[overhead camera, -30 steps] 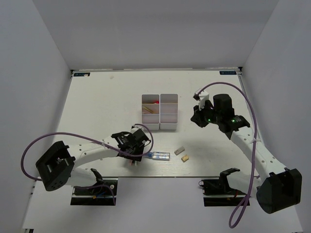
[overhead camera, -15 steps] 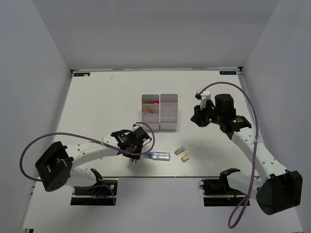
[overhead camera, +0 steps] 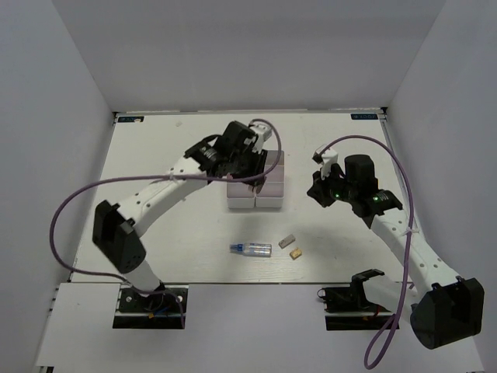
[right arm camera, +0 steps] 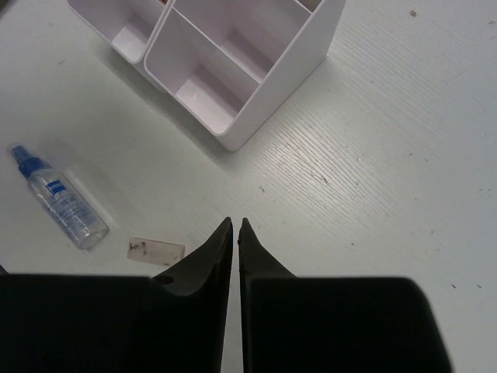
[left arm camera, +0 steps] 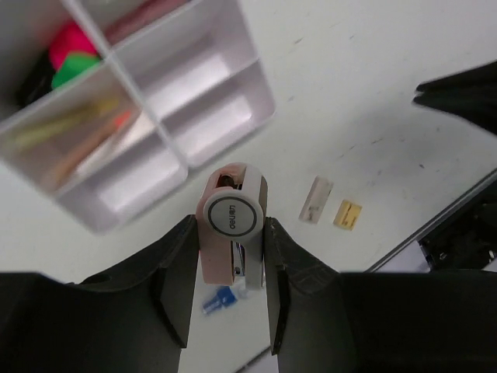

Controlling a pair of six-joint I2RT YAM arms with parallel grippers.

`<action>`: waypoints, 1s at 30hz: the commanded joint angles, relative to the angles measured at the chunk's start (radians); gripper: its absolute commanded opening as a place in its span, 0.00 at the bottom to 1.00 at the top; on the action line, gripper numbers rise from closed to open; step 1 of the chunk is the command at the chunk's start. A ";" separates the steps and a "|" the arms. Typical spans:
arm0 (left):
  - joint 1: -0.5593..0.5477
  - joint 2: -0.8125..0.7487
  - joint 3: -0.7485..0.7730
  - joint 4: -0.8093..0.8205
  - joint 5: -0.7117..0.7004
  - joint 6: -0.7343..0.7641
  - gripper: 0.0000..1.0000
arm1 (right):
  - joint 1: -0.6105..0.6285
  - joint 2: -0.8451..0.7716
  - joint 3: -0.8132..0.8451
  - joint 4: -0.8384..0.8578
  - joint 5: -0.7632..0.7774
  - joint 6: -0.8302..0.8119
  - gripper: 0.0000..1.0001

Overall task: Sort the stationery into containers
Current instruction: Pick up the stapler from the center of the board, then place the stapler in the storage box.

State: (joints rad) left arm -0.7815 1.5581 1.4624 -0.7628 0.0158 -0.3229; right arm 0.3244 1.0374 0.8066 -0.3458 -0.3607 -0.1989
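My left gripper (overhead camera: 250,177) (left arm camera: 231,233) is shut on a pink and white capsule (left arm camera: 231,221) with a round grey end. It holds the capsule above the near end of the two white containers (overhead camera: 269,199) (left arm camera: 233,101). In the left wrist view the compartments hold red- and green-capped markers (left arm camera: 66,53) and yellow and pink sticks (left arm camera: 74,134). The silver-blue tube (overhead camera: 253,249) (right arm camera: 62,205) lies on the table in front, beside a grey eraser (overhead camera: 287,242) (left arm camera: 316,200) and a yellow eraser (overhead camera: 296,252) (left arm camera: 347,214). My right gripper (overhead camera: 317,188) (right arm camera: 235,225) is shut and empty, right of the containers (right arm camera: 233,74).
The table's near edge (overhead camera: 233,281) runs just in front of the tube and erasers. The right wrist view also shows the grey eraser (right arm camera: 155,249) lying left of my right gripper's fingers. Grey walls stand on both sides and behind the table.
My left arm has swung from the table beside the tube up and back over the containers, carrying the pink capsule. My right arm has shifted only slightly.
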 commanded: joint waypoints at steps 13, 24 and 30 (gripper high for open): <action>0.099 0.433 0.548 -0.213 0.498 0.617 0.19 | -0.016 -0.027 -0.018 0.050 0.011 -0.033 0.11; 0.080 0.451 0.480 -0.153 0.380 0.757 0.19 | -0.019 -0.011 -0.023 0.051 0.014 -0.042 0.11; 0.021 0.421 0.415 -0.086 0.184 0.852 0.18 | -0.016 0.000 -0.026 0.054 0.012 -0.043 0.11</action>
State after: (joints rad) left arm -0.7227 2.0361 1.9137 -0.8959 0.3172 0.4473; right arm 0.3134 1.0317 0.7872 -0.3256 -0.3496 -0.2276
